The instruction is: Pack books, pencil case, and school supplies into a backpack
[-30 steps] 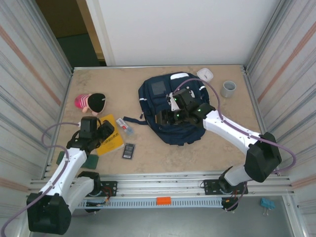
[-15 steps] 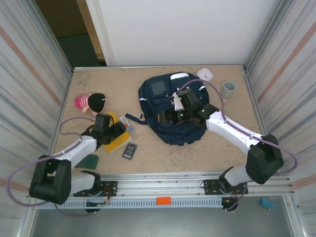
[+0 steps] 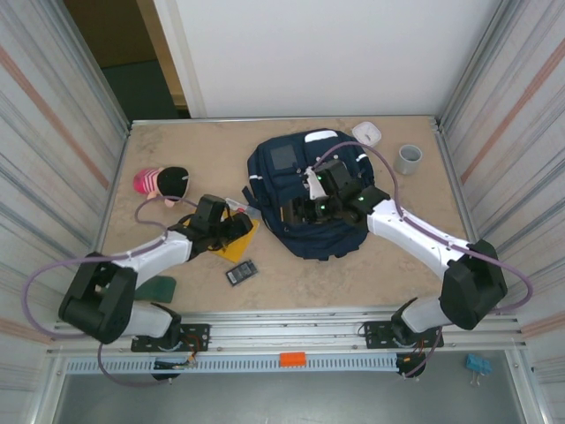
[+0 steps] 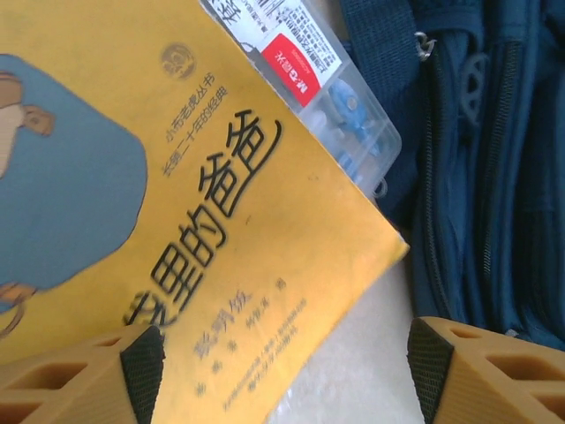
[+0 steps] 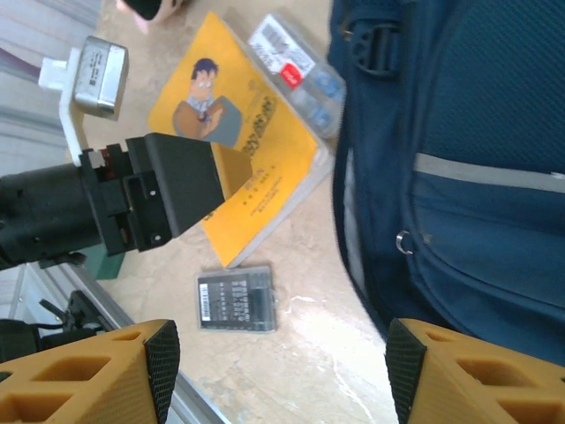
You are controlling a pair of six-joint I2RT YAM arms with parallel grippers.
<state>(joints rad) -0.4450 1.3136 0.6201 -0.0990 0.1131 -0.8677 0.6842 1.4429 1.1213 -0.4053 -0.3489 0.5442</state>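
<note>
1. Yellow book (image 4: 177,203): the cover has large dark Chinese characters, "爸爸" legible among them, and a blue cartoon figure. It lies flat just ahead of the left gripper (image 4: 282,371). That gripper's fingers stand wide apart; whether they touch the cover is unclear.
2. Clear packet (image 4: 327,79): lies past the book's far edge, against it. Red label, white print too small to read.
3. Backpack (image 4: 494,177): to this gripper's right, with the book's corner close to its zipped side.
4. Right gripper (image 5: 278,371): spread and empty, over the backpack's edge. The black rectangle (image 5: 237,300) lies on bare table ahead of it.
5. Green book (image 3: 161,288): behind the left gripper, by the table's near edge.
6. Table (image 3: 335,278): beige and mottled, with free space before the backpack. Striped curtains on both sides.
</note>
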